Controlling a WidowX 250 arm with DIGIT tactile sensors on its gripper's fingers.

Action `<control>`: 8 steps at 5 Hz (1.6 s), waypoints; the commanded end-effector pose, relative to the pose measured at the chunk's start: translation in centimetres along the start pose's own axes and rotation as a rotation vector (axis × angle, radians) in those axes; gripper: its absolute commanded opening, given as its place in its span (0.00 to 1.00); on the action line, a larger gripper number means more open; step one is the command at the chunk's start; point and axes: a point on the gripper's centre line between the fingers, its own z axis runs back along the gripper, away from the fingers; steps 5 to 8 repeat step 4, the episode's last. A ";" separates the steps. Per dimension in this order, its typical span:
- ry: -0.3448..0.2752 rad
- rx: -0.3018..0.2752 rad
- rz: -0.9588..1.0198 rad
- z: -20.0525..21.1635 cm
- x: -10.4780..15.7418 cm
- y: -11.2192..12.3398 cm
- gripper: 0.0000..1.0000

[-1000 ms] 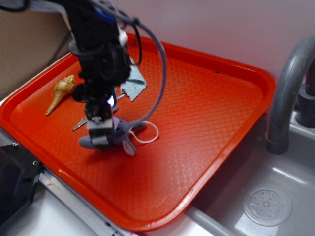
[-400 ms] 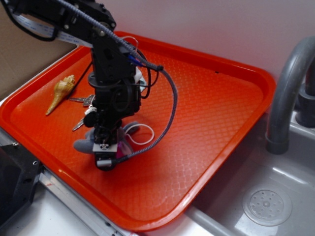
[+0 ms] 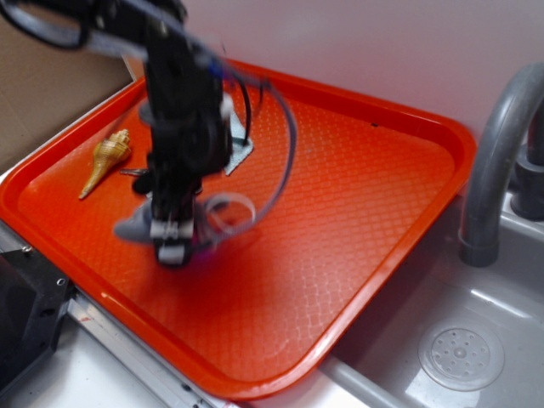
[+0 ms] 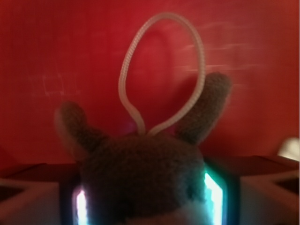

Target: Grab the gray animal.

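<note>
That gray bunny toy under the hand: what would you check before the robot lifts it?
1. Gray bunny toy between the hand's two sides: ok, wrist view shows it filling the gap.
2. Grip firm: cannot tell.
3. White string loop free, not snagged: ok.
4. Seashell apart from the hand: ok.
5. Toy off the tray: cannot tell, exterior view is blurred.

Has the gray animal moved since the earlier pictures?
Yes. The gray animal, clamped in the gripper, has shifted slightly left and up, toward the seashell.
</note>
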 end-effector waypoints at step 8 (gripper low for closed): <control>-0.346 -0.022 0.483 15.5 1.4 2.6 0.00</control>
